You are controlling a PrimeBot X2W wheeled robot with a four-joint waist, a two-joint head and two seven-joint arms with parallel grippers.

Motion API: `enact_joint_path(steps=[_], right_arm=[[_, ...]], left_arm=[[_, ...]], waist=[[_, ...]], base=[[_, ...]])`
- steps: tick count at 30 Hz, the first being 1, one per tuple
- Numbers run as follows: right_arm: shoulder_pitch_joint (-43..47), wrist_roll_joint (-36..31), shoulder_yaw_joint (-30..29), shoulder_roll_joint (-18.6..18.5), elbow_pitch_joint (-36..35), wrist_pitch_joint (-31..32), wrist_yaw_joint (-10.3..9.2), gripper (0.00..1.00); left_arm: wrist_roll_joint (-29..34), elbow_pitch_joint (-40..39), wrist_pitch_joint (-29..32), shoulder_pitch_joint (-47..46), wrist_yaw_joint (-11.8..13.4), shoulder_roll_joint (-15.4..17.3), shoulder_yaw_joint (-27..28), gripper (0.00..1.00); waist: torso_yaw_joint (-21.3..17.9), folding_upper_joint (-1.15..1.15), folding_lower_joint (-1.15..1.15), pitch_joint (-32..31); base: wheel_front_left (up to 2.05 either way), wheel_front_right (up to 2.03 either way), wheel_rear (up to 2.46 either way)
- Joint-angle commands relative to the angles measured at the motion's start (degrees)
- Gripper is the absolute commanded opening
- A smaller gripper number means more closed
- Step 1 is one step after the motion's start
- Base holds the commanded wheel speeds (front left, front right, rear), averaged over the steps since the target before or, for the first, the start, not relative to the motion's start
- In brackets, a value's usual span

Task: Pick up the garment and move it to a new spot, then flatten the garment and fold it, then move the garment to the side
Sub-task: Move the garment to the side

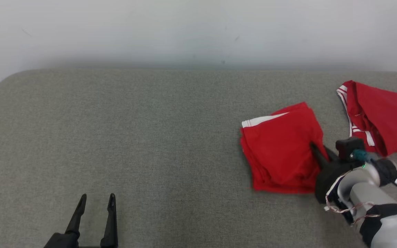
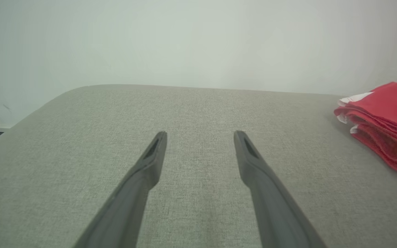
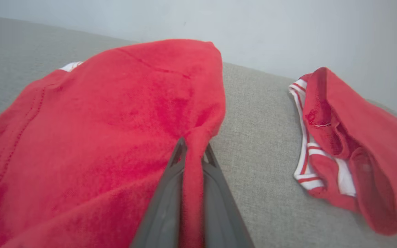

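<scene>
- Red cloth is the thing to watch: the garment [image 1: 281,151] lies folded in a thick pile on the right part of the grey table [image 1: 150,137].
- The right gripper [image 3: 194,144] has its jaws almost closed. They pinch a ridge of cloth on the side of the pile that faces the table's right end.
- I think it holds there so it can slide or lift the whole pile to the side, which looks like the last job left.
- The pinch may have only the top layers, so the pile could come apart if it is pulled fast.
- The left gripper [image 1: 97,198] sits low over the table's near left part. Its jaws are wide apart and hold nothing, and it looks parked out of the way.
- A second garment [image 1: 384,117], red with white stripes, lies loosely folded at the table's far right end, apart from the pile. It takes up room there, so the pile may need to stop short of it.
</scene>
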Motion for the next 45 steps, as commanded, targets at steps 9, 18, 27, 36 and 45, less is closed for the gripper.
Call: enact_joint_path(steps=[9,18,27,36,45], right_arm=[[-11.6,-1.2,11.1,-12.1,-3.8,4.1,-0.17,0.00],[-21.3,1.0,20.0,-22.0,-7.7,7.6,-0.17,0.00],[-28.3,4.1,25.0,-28.7,-9.0,8.7,-0.17,0.00],[-31.3,6.3,27.0,-31.7,-7.9,9.0,-0.17,0.00],[-34.4,5.2,29.2,-31.7,-5.4,8.7,-0.17,0.00]], left_arm=[[-1.0,-2.5,-0.1,-5.1,0.0,-0.1,-1.2,1.00],[0.7,-6.5,-0.1,-9.5,0.0,-0.1,-2.3,1.00],[1.6,-9.9,-0.1,-11.5,0.0,0.0,-2.9,1.00],[1.6,-11.8,-0.1,-12.2,0.0,0.9,-2.8,1.00],[1.4,-12.4,-0.1,-12.7,0.0,1.4,-3.1,1.00]], waist=[[-3.2,0.00,0.00,8.1],[-4.2,0.00,0.00,15.5],[-6.5,0.00,0.00,19.2],[-8.2,0.00,0.00,21.6],[-7.9,0.00,0.00,22.8]], base=[[0.00,0.00,0.00],[0.00,0.00,0.00],[0.00,0.00,0.00],[0.00,0.00,0.00],[0.00,0.00,0.00]])
